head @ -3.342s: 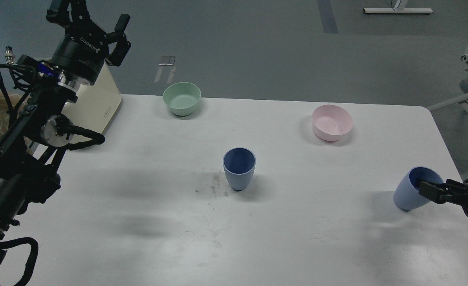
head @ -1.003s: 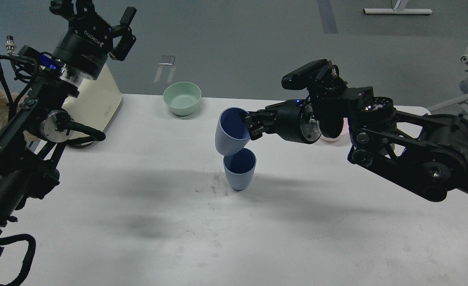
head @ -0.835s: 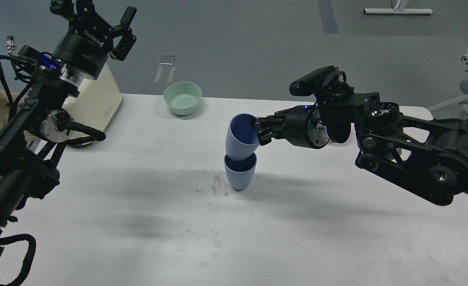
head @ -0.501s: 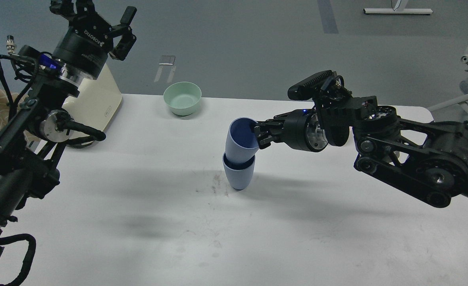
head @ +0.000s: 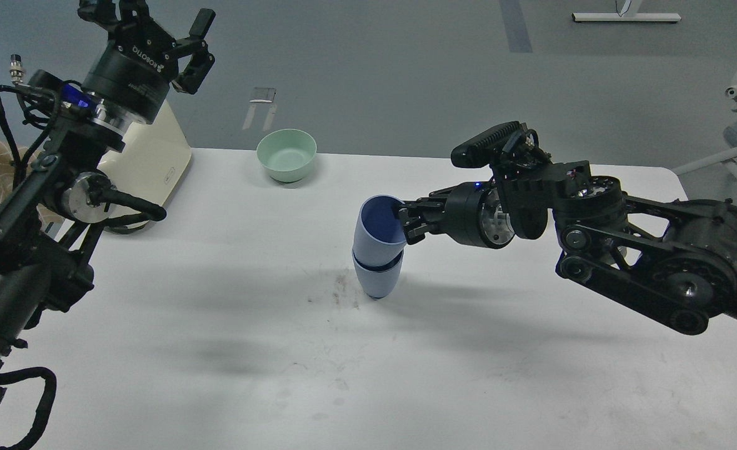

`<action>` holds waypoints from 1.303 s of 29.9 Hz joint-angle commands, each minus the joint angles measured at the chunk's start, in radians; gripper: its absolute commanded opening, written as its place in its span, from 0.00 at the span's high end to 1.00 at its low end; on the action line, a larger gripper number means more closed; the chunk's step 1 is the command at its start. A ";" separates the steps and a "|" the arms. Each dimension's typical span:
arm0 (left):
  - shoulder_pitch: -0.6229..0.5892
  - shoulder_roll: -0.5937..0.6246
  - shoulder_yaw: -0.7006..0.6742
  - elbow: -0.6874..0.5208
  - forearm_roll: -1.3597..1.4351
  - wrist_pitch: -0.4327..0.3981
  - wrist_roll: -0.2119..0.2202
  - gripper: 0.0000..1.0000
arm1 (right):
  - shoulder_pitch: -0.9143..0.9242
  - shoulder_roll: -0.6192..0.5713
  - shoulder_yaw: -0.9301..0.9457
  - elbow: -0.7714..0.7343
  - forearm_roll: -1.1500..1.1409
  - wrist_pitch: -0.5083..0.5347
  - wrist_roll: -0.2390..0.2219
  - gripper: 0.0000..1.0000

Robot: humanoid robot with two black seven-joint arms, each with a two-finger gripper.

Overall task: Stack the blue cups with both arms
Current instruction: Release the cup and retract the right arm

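Right gripper (head: 404,220) jaws clamp the upper cup (head: 377,226), nested in the lower cup (head: 376,280); left gripper (head: 149,19) jaws apart, raised.

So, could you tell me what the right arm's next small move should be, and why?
Probably open the right gripper and let go. Its fingers pinch the rim of the upper blue cup, which sits nested, slightly tilted, in the lower blue cup standing on the table. The left gripper is raised far away, open.

lab | white table (head: 218,325) | grey floor (head: 374,75) | desk base (head: 626,17)
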 commanded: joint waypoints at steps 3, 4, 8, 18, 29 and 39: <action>0.001 -0.003 0.000 0.000 0.000 0.000 0.000 0.02 | -0.008 0.001 0.000 0.000 -0.002 0.000 0.000 0.84; 0.001 -0.003 0.000 0.000 0.000 0.000 0.000 0.02 | -0.008 0.002 0.002 0.000 -0.002 0.000 0.000 0.81; 0.001 -0.003 0.000 0.000 0.000 0.000 0.000 0.02 | -0.009 0.002 0.005 0.000 -0.002 0.000 0.000 0.76; 0.003 -0.004 0.000 0.000 0.000 0.000 0.000 0.02 | -0.009 0.004 0.078 -0.003 0.006 0.000 0.001 0.43; 0.012 -0.006 -0.008 0.005 -0.009 -0.002 0.003 0.02 | -0.018 0.022 0.632 -0.130 0.009 0.000 0.003 0.00; -0.013 -0.007 0.003 0.043 -0.008 -0.005 0.003 0.02 | -0.084 0.015 1.124 -0.380 0.180 0.000 0.015 0.00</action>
